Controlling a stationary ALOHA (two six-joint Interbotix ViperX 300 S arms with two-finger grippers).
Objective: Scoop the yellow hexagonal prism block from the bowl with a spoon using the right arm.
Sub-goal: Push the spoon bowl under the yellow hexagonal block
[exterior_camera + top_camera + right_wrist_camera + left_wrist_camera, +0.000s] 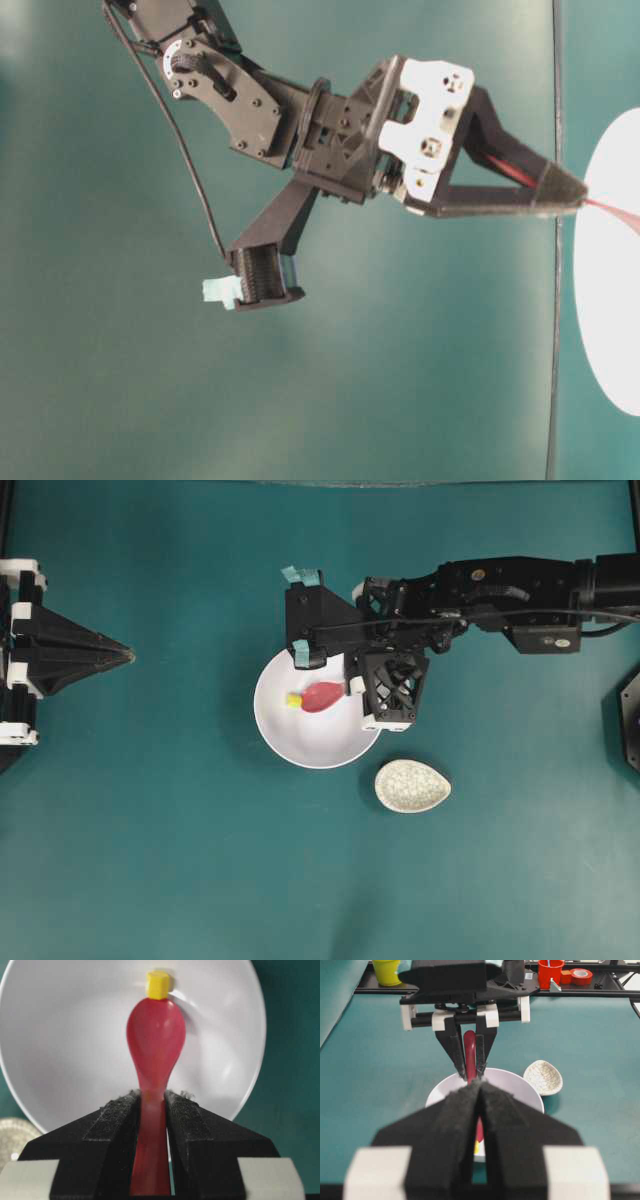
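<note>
The yellow hexagonal prism block is a tiny, bright yellow piece with flat faces and short edges, much smaller than the head of the spoon. It lies inside the white bowl, on the inner surface, just at the tip of the spoon head and touching it as far as the right wrist view shows. In the overhead view the block sits left of the spoon head, near the middle of the bowl.

The spoon is glossy pink-red, with an oval head and a straight handle. Its hollow side faces up and nothing lies in it. The right end effector is closed on the handle; both black foam pads press on it from the 2 sides. The right arm reaches over the bowl from the right and carries pieces of teal tape.

The left end effector rests well apart at the left edge of the bench, with its 2 tips together, so it is closed and holds nothing.

A small speckled egg-shaped dish stands just beside the bowl, on its lower right. No readable writing or brand shows on the task's things.
</note>
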